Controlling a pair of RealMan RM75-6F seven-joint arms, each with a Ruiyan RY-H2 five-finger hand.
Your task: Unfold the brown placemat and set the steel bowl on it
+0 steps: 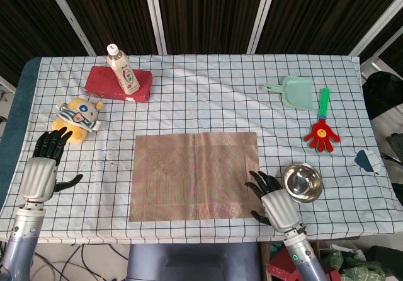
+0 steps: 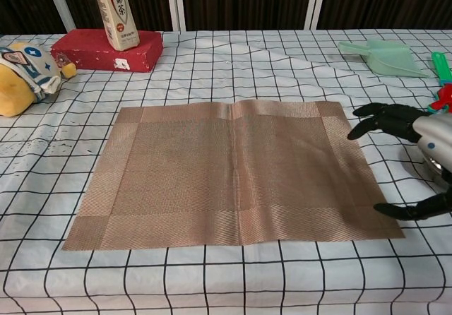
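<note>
The brown placemat [image 1: 194,175] [image 2: 229,168] lies unfolded and flat in the middle of the checked table. Just right of its near right corner sits the steel bowl [image 1: 302,181], upright and empty; the chest view shows only a sliver of it behind the hand. My right hand [image 1: 275,201] [image 2: 417,156] hovers between the mat's right edge and the bowl, fingers spread, holding nothing. Far to the left, my left hand [image 1: 41,171] hovers near the table's left edge, fingers apart and empty; the chest view does not show it.
A red box [image 1: 119,82] with a bottle [image 1: 122,68] on it stands at the back left, a yellow plush toy [image 1: 77,118] in front of it. A green dustpan [image 1: 292,92] and a red hand-shaped clapper [image 1: 322,127] lie at the back right.
</note>
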